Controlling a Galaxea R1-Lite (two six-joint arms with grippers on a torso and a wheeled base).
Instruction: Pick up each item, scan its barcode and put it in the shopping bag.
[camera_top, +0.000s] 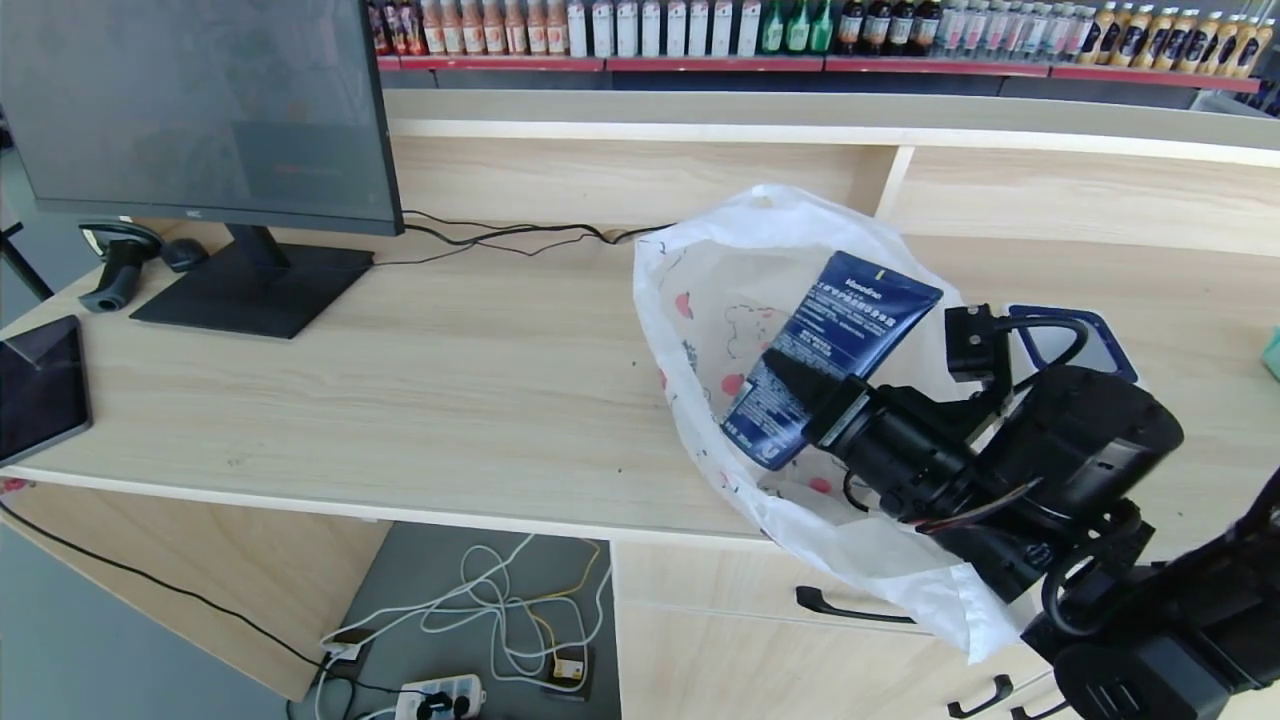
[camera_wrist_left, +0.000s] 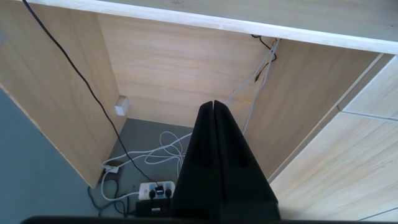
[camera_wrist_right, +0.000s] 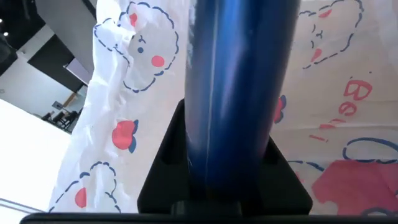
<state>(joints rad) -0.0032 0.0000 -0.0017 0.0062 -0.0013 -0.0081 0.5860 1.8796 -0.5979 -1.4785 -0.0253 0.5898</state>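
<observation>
A dark blue tube (camera_top: 830, 350) with white print is held by my right gripper (camera_top: 805, 385) at its lower end, over the open mouth of the white shopping bag (camera_top: 700, 290) with red and blue cartoon prints. Seen from the right wrist, the blue tube (camera_wrist_right: 239, 87) stands between the black fingers (camera_wrist_right: 163, 168), with the bag's printed plastic (camera_wrist_right: 124, 112) all around it. My left gripper (camera_wrist_left: 213, 109) is shut with nothing in it, held in front of the counter, higher than its top. The bag lies at the counter's front right, partly draped over the edge.
A black monitor (camera_top: 200, 110) on its stand sits at the counter's back left, with a handheld scanner (camera_top: 115, 275) beside it and a tablet (camera_top: 40, 385) at the left edge. A blue-framed flat object (camera_top: 1070, 345) lies behind my right arm. Cables and a power strip (camera_top: 440, 695) lie on the floor.
</observation>
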